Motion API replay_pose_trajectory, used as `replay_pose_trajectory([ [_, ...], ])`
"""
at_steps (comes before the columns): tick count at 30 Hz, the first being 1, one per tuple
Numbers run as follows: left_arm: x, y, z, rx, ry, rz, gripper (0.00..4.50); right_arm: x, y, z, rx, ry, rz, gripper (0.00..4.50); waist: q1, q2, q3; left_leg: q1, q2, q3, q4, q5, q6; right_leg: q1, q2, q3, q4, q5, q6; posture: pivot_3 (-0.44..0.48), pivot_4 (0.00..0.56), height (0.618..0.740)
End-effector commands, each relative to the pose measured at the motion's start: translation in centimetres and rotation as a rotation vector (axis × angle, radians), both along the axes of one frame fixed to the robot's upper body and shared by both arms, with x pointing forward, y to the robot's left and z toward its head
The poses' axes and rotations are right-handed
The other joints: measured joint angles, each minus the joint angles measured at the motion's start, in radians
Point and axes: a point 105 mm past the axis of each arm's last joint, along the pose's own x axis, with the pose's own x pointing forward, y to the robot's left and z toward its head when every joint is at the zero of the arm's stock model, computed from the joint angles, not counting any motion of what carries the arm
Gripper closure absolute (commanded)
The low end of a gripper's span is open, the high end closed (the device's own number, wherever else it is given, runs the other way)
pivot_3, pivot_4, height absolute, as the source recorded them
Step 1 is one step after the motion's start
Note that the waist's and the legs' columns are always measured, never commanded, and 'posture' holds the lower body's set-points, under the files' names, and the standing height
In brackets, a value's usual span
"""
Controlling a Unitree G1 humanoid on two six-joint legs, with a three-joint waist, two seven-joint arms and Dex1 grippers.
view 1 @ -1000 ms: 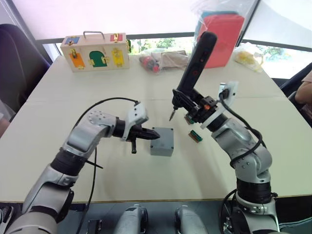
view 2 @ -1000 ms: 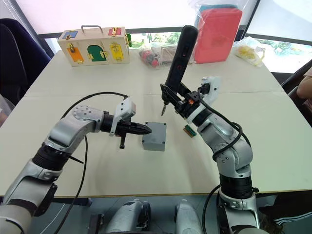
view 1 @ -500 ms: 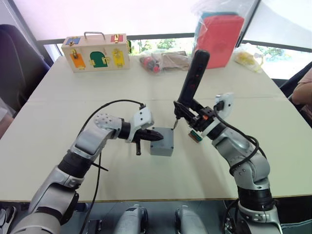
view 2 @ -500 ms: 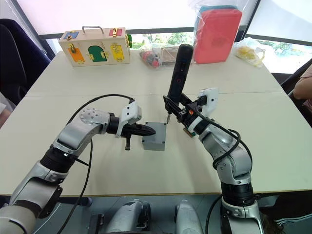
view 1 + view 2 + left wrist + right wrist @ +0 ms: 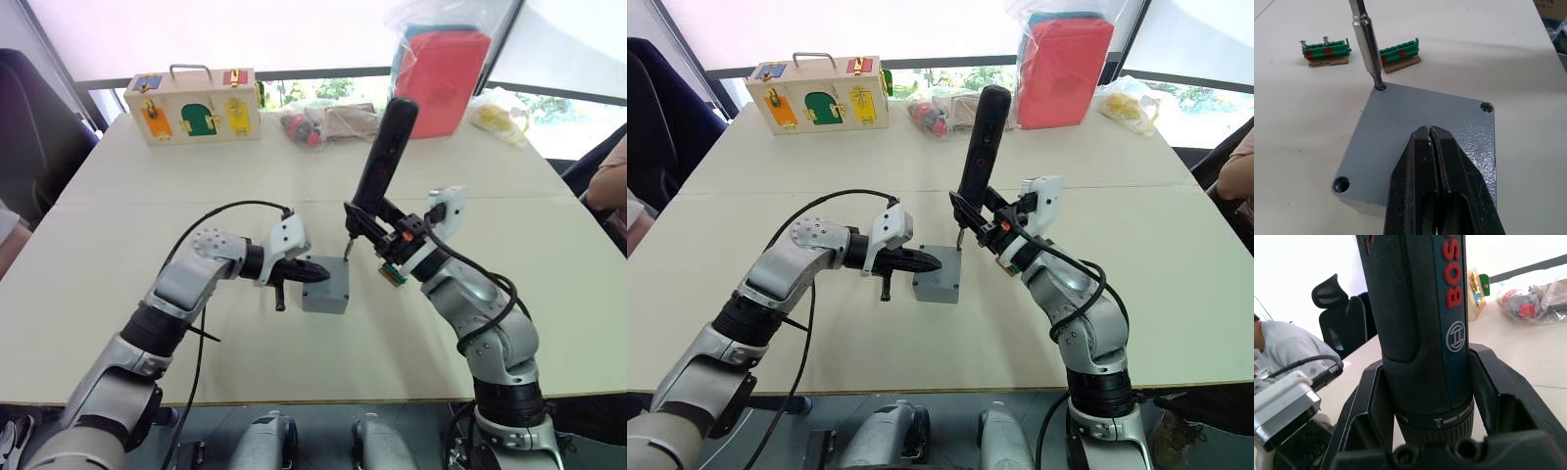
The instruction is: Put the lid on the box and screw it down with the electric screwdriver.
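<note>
The grey lid (image 5: pixel 1400 115) sits closed on the grey box (image 5: pixel 323 302) at the table's middle. My left gripper (image 5: pixel 1430 130) is shut and empty, its tip resting on the lid's top from the box's left (image 5: pixel 318 273). My right gripper (image 5: pixel 380 221) is shut on the electric screwdriver (image 5: pixel 384 152), a black pen-shaped tool that leans up and away to the right. Both right fingers (image 5: pixel 1364 401) clamp its barrel (image 5: pixel 1420 308). Its metal bit (image 5: pixel 1367 46) stands in the lid's far right corner hole. Two other corner holes show open in the left wrist view.
Two green terminal blocks (image 5: pixel 1325 48) lie just right of the box. At the back stand a wooden case with coloured latches (image 5: pixel 191 105), a red bag (image 5: pixel 441 78) and plastic bags of parts (image 5: pixel 323 122). A person's arm (image 5: pixel 612 181) shows at the right edge.
The right arm lowered the screwdriver until its bit reached the lid's corner hole. The left gripper slid right onto the lid. Over the last half second, almost nothing moved.
</note>
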Motion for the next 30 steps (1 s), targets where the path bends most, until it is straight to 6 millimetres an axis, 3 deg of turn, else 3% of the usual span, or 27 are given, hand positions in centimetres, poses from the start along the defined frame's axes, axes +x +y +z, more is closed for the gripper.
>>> replay_pose_trajectory([
  [1,0.2,0.6,-1.2,0.05,0.029,0.025,4.5,-0.6,0.1,1.1,-0.006,-0.075,0.009,2.71,-0.001,0.0,0.0,0.0,0.0,0.0,0.0,0.0,0.0,0.0,0.0,0.0,0.0,0.0,0.0,0.0,0.15,0.74],
  [7,0.1,0.6,-1.2,0.05,0.031,0.025,4.5,-0.1,-0.5,-0.2,-0.045,-0.069,-0.031,2.71,-0.001,0.0,0.0,0.003,0.0,0.0,0.0,-0.001,0.002,0.003,0.0,0.0,0.0,0.0,0.0,0.0,0.15,0.74],
  [12,0.1,0.5,-1.3,0.047,0.033,0.025,4.5,0.4,-0.4,-0.6,-0.053,-0.066,-0.047,2.71,0.0,0.0,0.0,0.014,0.0,0.0,-0.002,-0.003,0.005,0.015,0.0,0.0,-0.003,0.0,0.0,0.0,0.15,0.74],
  [30,-0.2,0.5,-1.8,0.05,0.041,0.03,4.5,1.7,-1.2,-1.4,-0.04,-0.021,-0.124,2.71,0.001,-0.003,-0.002,0.018,0.0,0.0,-0.002,-0.003,0.005,0.019,-0.001,0.0,-0.003,-0.001,0.0,0.0,0.15,0.74],
])
